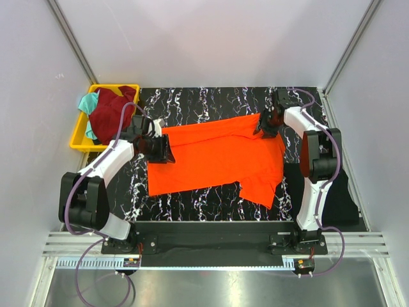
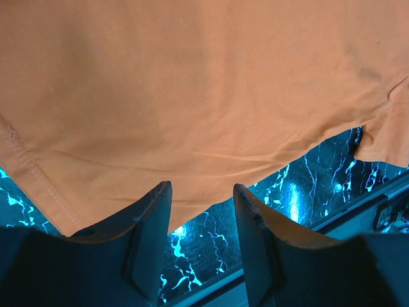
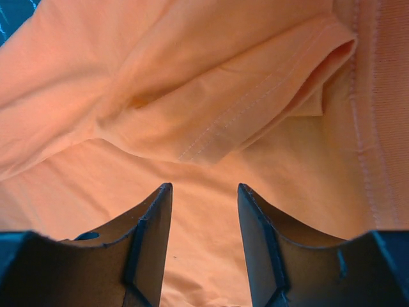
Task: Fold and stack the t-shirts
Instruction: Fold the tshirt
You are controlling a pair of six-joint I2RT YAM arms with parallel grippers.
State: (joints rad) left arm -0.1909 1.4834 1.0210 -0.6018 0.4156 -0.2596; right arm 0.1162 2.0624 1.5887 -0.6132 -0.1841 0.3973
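While we look down from above, we see the black marbled bench (image 1: 211, 201) with the orange t-shirt (image 1: 217, 157) spread across its middle, between the two arms. The shirt's right side is bunched, and one flap reaches toward the near edge. By the far left corner of the bench sits a yellow bin (image 1: 78, 135) holding a dark red shirt (image 1: 110, 114) with a teal cloth (image 1: 87, 102) beside it. Our left hand (image 1: 160, 148) is at the orange shirt's left edge. From its wrist camera we find its fingers (image 2: 150, 224) parted with nothing between them, the hem just past the tips. Our right hand (image 1: 267, 123) sits at the shirt's far right corner over folded cloth, likewise parted and gripping nothing.
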